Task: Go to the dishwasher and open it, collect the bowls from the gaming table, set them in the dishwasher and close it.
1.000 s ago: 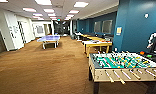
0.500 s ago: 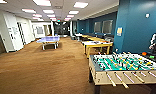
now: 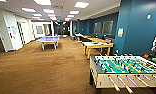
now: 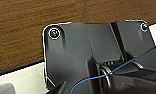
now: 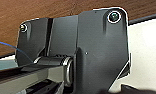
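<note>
Gaming table [image 3: 124, 68] stands at the lower right of the head view on brown carpet [image 3: 44, 72], its far end cut off by the frame edge. Behind it are yellow tables [image 3: 97, 46] and a blue ping-pong table [image 3: 47, 39]. Wrist views show wood-grain floor [image 4: 31, 25]; either pincer's opening cannot be told, so nothing can be placed against it.

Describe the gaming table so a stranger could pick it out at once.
Start from the tall teal wall on the right of the carpeted room. Just in front of it, nearest the camera, stands the gaming table. Unlike the yellow tables behind and the blue ping-pong table farther off, it has a green field and rods with handles.
</note>
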Controlling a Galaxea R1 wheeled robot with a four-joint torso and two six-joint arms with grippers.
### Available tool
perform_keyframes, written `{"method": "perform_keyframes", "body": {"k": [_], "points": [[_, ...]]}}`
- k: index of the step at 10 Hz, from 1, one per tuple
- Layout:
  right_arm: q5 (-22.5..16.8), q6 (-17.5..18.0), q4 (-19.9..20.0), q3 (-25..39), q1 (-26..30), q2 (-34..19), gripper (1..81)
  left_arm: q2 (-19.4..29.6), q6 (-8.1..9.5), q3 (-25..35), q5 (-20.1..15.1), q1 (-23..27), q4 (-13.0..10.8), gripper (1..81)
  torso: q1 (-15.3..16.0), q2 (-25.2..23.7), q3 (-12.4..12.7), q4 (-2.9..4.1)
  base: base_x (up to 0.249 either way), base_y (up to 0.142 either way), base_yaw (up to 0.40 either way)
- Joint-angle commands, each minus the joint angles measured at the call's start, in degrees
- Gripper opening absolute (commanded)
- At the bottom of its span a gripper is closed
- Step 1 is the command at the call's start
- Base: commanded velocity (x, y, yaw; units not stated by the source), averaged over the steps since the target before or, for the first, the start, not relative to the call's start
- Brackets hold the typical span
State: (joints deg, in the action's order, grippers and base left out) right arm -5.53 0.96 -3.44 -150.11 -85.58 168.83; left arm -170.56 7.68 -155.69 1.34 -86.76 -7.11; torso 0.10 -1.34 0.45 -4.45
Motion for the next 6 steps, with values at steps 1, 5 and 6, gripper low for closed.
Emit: {"method": "perform_keyframes", "body": {"k": [1, 5, 6], "points": [[-2.99, -0.26, -0.17, 0.54, 3.52, 0.40, 81.1, 0.83, -0.12, -0.32, -3.01, 3.22, 0.08, 81.1, 0.02, 0.00, 0.00, 0.00, 0.138, 0.000, 0.000], [-2.99, -0.26, -0.17, 0.54, 3.61, 0.48, 81.1, 0.92, -0.21, -0.32, -3.01, 3.13, 0.16, 81.1, -0.05, -0.02, 0.00, 0.00, 0.137, 0.000, 0.000], [-2.99, -0.26, -0.17, 0.54, 3.61, 0.57, 81.1, 0.83, -0.21, -0.32, -3.01, 3.12, 0.16, 81.1, -0.02, 0.00, 0.00, 0.00, 0.134, 0.000, 0.000]]}}
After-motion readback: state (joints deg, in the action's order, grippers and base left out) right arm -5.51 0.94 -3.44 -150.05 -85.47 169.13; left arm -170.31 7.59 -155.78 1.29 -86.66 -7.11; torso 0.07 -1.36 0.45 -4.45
